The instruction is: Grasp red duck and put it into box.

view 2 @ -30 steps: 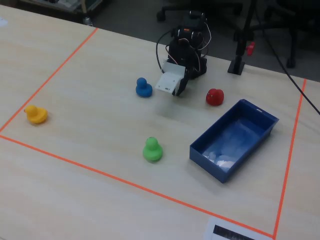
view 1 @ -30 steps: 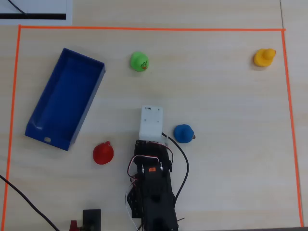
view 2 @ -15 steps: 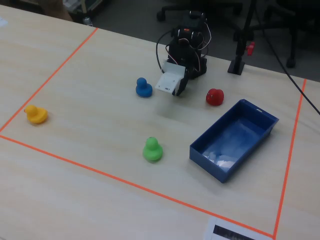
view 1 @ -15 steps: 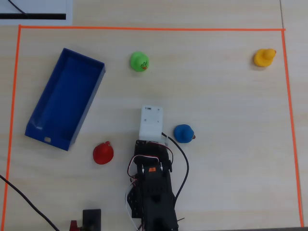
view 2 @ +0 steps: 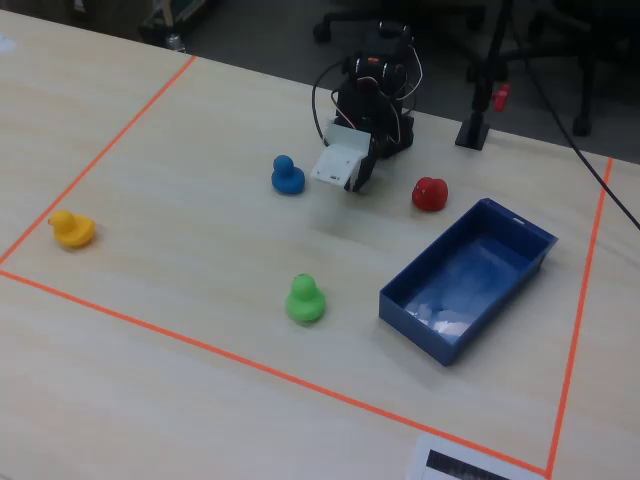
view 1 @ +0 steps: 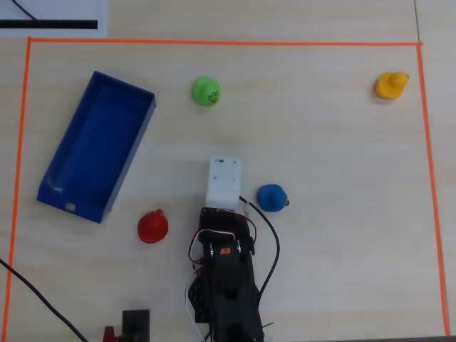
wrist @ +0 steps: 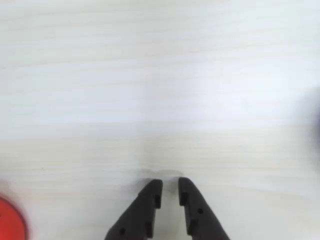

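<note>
A robot arm sits folded at the near edge of a pale table in the overhead view. Its gripper (wrist: 169, 187) is empty, jaws nearly closed with a thin gap, aimed at bare wood. The red duck (view 1: 152, 227) lies just left of the arm, untouched. The box (view 1: 97, 145) waits farther left, angled, likely for an easy drop.

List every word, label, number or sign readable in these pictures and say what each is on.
No text can be read in any view.
White sheet at the table's edge: a black bar, no legible letters.
Green duck: small dark marks, too small to read.
Box: a pale mark on one short end, no lettering.
Arm: an orange patch, too blurred to read.
</note>
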Robot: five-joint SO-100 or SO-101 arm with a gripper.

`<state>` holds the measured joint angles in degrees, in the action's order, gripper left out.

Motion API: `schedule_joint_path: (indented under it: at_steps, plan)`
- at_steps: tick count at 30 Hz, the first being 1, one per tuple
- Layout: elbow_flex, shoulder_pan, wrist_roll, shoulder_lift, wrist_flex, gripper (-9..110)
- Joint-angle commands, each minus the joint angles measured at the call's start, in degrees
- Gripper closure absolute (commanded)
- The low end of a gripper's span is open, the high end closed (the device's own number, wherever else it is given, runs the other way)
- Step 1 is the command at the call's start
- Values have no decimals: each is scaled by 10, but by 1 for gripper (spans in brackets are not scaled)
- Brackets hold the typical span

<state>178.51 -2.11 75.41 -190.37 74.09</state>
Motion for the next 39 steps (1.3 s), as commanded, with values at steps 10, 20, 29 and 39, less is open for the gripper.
schedule_joint_path:
  at_steps: [10,20,29,39]
  plan:
    - [-3,4,-6,6,11,101]
    - [-3,3,-6,6,11,101]
    - [-3,-4,-3,6,11,100]
    - [-4,9,9,7,2,101]
